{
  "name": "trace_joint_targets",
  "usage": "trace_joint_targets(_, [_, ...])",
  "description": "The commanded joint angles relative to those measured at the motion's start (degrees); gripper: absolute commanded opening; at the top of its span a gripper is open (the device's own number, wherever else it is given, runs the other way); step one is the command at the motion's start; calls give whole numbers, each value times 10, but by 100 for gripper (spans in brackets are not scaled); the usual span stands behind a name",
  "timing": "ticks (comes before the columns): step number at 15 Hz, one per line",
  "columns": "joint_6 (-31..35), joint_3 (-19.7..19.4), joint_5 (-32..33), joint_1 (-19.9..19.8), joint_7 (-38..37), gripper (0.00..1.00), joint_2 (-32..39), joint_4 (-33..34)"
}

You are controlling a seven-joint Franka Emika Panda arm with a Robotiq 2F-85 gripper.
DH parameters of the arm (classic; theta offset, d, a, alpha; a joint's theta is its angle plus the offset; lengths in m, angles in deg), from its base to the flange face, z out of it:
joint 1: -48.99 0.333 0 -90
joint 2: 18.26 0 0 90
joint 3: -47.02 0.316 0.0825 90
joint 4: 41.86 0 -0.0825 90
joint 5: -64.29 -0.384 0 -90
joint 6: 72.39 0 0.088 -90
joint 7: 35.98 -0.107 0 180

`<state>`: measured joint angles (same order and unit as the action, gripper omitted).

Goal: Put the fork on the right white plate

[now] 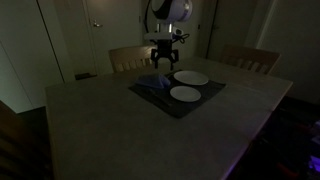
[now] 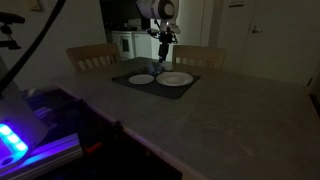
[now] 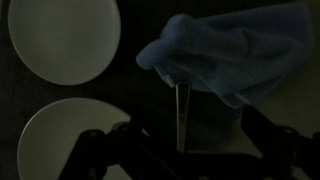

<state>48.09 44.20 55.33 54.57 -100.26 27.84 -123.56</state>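
Note:
The fork (image 3: 181, 115) shows in the wrist view as a thin pale handle; its upper end lies under or against a crumpled blue cloth (image 3: 235, 55). Two white plates (image 3: 65, 38) (image 3: 70, 135) lie left of it on a dark placemat (image 3: 215, 130). My gripper (image 3: 185, 140) is open, its dark fingers standing wide on either side of the handle and not touching it. In both exterior views the gripper (image 1: 163, 58) (image 2: 164, 50) hangs over the cloth (image 1: 152, 82), beside the plates (image 1: 191, 77) (image 1: 185, 94) (image 2: 141, 79) (image 2: 176, 78). The fork cannot be made out there.
The placemat (image 1: 150, 97) lies toward the far side of a large grey table (image 1: 130, 135). Wooden chairs (image 1: 128, 58) (image 1: 252, 59) stand behind the table. The room is very dark. A glowing blue device (image 2: 15, 140) sits near the table's edge.

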Motion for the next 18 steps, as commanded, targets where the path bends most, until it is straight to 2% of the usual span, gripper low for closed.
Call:
trace_joint_targets(1, [2,-11,-28,0,-94,100,38,50])
trace_joint_targets(9, [4,-19,-7,7,-220,100,65,72])
trace_joint_targets(14, [9,-5,-10,-10,-204,100,69,60])
trace_joint_targets(18, [4,-10,-7,-3,-219,100,64,55])
